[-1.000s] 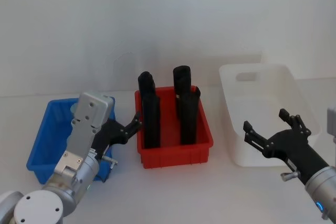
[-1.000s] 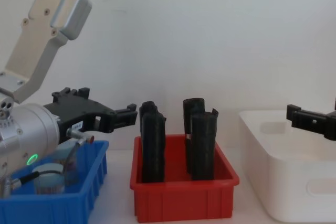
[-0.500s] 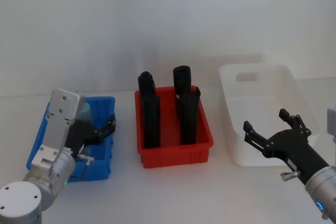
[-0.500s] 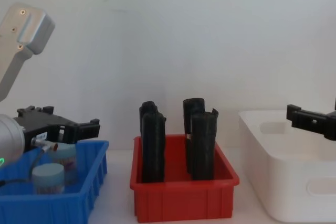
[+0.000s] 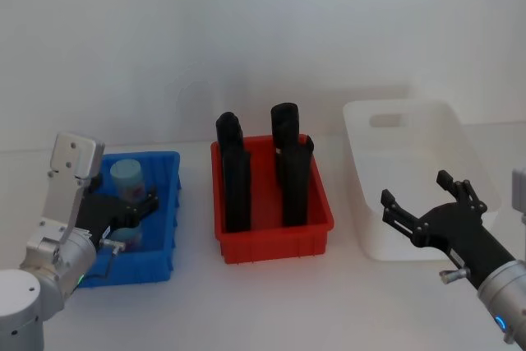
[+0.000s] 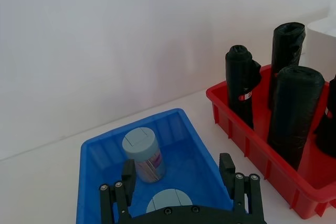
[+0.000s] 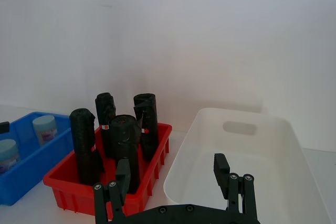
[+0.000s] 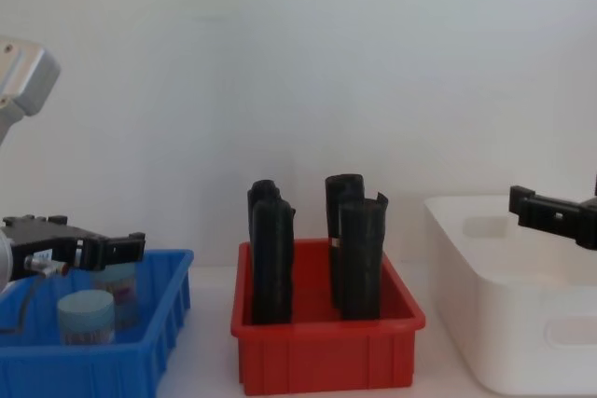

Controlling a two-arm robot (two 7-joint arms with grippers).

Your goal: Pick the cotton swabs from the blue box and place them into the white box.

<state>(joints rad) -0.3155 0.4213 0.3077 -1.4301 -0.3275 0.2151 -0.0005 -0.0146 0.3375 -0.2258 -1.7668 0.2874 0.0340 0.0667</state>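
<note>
At the table's (image 5: 271,302) left end, the blue box (image 5: 156,157) is holding the cotton swabs (image 6: 142,149): two items, both standing upright.
- Rear tub (image 5: 127,178): a clear cylinder with a pale blue-grey lid, tan sticks and a pinkish label showing through the wall (best seen in the left wrist view).
- Front tub (image 8: 86,316): same lid colour. It is sitting just beside the rear tub, toward the robot, below the left gripper's fingers.

Left gripper (image 6: 177,171): it is hovering over the near part of the blue box at about rim height in the chest view, with its jaws spread wide and gripping nothing.

Right gripper (image 5: 415,188): it is hanging at the near edge of the white box (image 5: 460,141), with its jaws also wide apart and carrying nothing.

White box: a tall tub with rounded corners and an oval handle cutout, standing at the right end. The head view is showing no tub inside it.

Red bin (image 5: 275,240): it is sitting between the two boxes and holding four upright black rolls (image 5: 237,178).
</note>
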